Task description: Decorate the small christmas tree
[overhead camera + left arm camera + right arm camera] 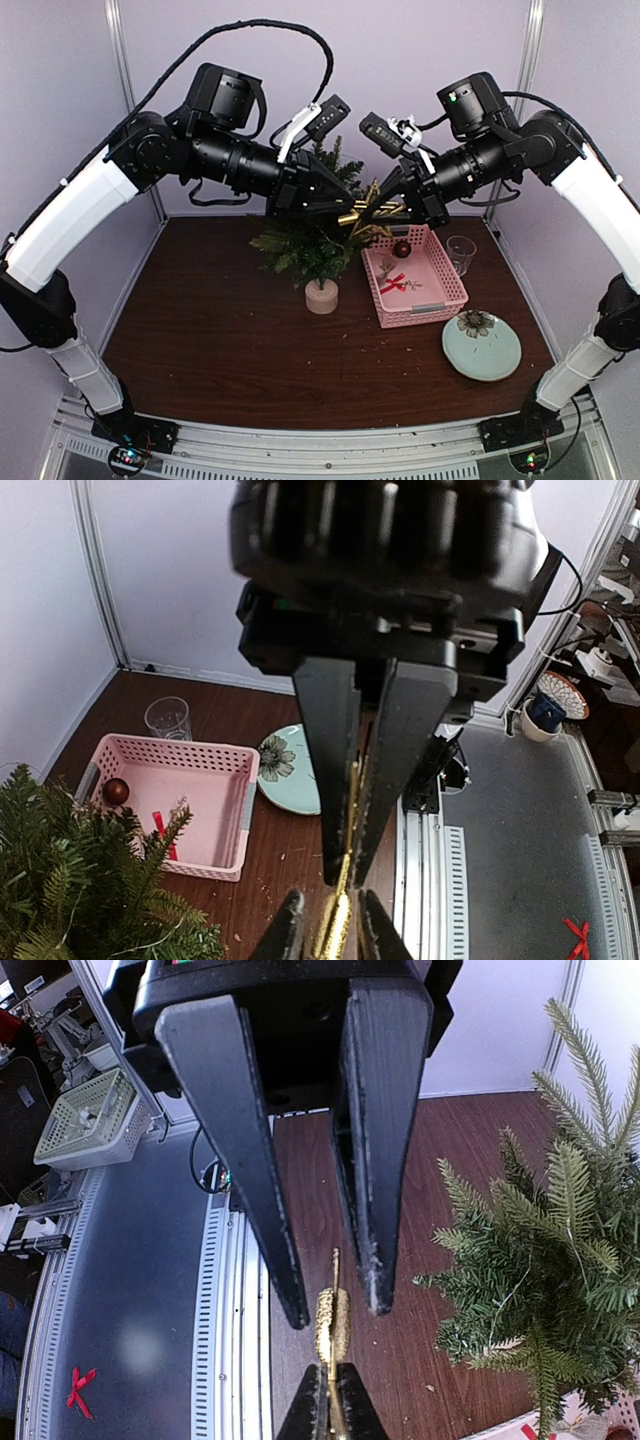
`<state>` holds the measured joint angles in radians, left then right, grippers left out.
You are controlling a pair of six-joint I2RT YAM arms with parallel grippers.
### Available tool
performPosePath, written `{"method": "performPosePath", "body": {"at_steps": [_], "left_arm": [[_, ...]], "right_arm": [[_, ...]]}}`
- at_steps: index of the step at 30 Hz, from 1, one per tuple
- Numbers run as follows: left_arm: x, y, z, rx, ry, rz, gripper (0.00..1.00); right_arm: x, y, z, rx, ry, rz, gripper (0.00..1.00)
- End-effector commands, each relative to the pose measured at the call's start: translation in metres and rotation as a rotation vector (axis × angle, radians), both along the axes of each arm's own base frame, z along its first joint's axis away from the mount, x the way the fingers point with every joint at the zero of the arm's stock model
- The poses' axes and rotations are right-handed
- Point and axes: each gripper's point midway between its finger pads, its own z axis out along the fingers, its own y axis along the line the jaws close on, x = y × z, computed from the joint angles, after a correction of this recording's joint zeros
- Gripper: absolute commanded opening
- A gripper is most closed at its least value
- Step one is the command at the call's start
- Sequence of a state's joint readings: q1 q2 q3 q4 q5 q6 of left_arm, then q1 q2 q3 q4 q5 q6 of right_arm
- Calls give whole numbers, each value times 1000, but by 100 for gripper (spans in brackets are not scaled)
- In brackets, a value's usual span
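The small christmas tree point(312, 240) stands on its pale stump base point(321, 297) at the back middle of the table. Both grippers meet beside its upper right branches. My right gripper is shut on the stem of a gold glitter star ornament point(372, 212). In the left wrist view, the right gripper pinches the gold ornament point(337, 925). My left gripper is open, its fingers either side of the ornament without touching. The right wrist view shows the right gripper point(337, 1310), the ornament point(333, 1325) and the tree point(550, 1260).
A pink basket point(425, 312) right of the tree holds a red ball point(401, 248) and a red bow point(393, 283). A clear glass cup point(461, 254) stands to the right of it. A pale green plate point(490, 355) with a flower decoration lies at the front right.
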<state>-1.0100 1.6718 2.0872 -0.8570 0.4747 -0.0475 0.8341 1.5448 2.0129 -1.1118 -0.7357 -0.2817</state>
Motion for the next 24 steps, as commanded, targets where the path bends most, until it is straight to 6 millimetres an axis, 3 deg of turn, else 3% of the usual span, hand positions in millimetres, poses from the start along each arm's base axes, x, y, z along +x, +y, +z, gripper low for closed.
{"method": "performPosePath", "body": {"at_steps": [1,6,9,13,14,16,18,19,24], "left_arm": [[-3,-9,2,-30,-6,-36,15],[-10,-10,-4,-17,13,-79,10],[-14,-9,-6,-10,27,-96,0],[-16,-8,-6,-14,44,-103,0],[-15,-7,-4,-22,45,-89,0],[-7,-5,9,-88,40,-50,0],[4,5,26,-185,36,9,0],[10,9,34,-229,36,40,0],[32,21,66,-372,-10,172,0]], "right_arm": [[-6,0,6,8,-3,11,0],[-7,2,5,5,3,19,0],[-8,4,4,5,6,24,0],[-7,5,7,14,10,20,0],[-5,5,9,23,10,6,6],[3,3,16,56,33,-29,33],[15,-2,27,114,62,-79,71],[21,-5,33,151,75,-106,82],[43,-27,71,448,125,-223,90]]}}
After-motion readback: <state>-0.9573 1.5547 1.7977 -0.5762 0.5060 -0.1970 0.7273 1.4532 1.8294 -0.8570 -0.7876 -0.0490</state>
